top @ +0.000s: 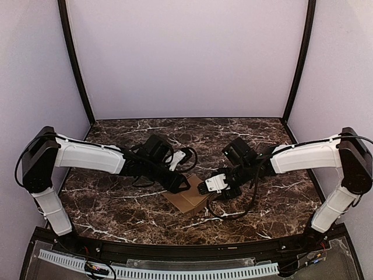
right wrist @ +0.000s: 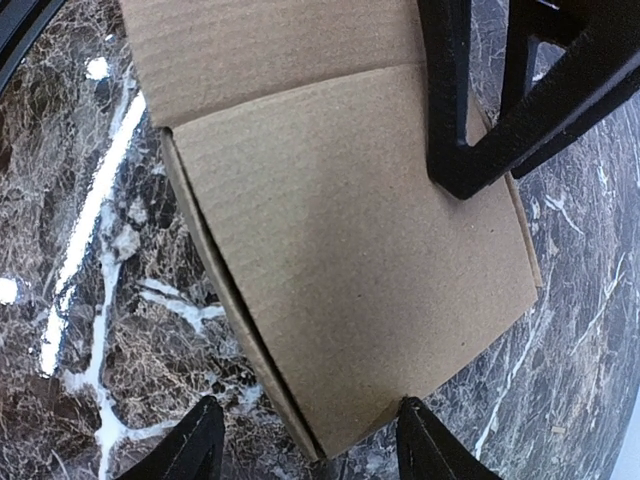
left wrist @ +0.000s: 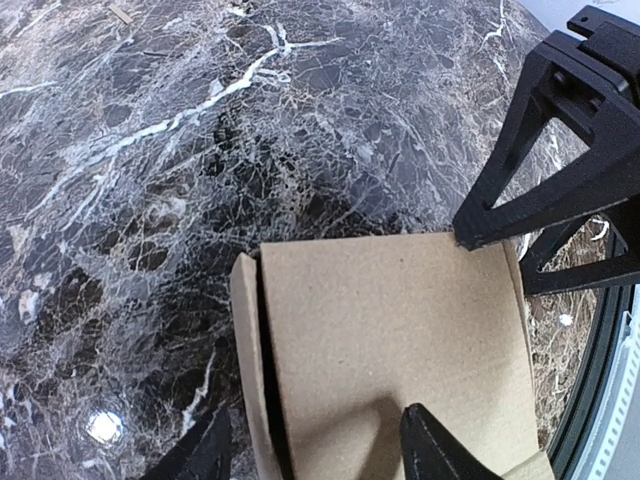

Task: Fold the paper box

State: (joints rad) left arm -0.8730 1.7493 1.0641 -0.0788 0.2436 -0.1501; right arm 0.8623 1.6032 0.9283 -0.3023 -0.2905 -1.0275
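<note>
Two tools meet over one paper box (top: 187, 202) on the tabletop (top: 116, 204).

There is just one brown box, sitting near the 6 o'clock edge and looking nearly box-shaped. The left tool (left wrist: 318, 452) is at its 10 o'clock and the right tool (right wrist: 305, 445) at its 2 o'clock, likely so one can steady the box while the other tucks a flap. Both tools have their two fingers spread, grasping nothing. It is hard to tell if a fingertip touches the card.
</note>
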